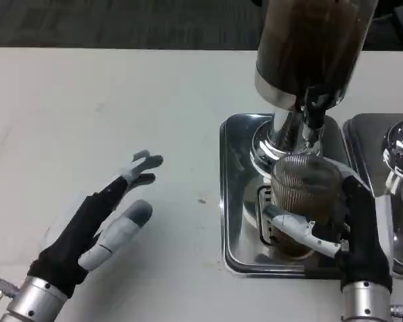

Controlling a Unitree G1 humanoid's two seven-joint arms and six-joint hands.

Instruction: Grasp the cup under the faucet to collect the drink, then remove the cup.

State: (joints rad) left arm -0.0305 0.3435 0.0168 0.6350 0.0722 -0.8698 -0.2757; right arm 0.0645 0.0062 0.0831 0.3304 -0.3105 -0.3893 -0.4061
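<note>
The top of the big drink tank (314, 40) is cut off by the picture's top edge. A second shiny tray (363, 144), right of the tank, runs off the right edge. The right hand (332, 225) hides the lower part of the cup (303, 184), below the tank.

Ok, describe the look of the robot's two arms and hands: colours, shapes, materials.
Each forearm is a silver metal cylinder; the left one carries a small bolt-like fitting at its side. The left hand shows a black palm area with white and grey fingers, darker at the tips. The right hand shows a black body and a white finger with a black segment.
</note>
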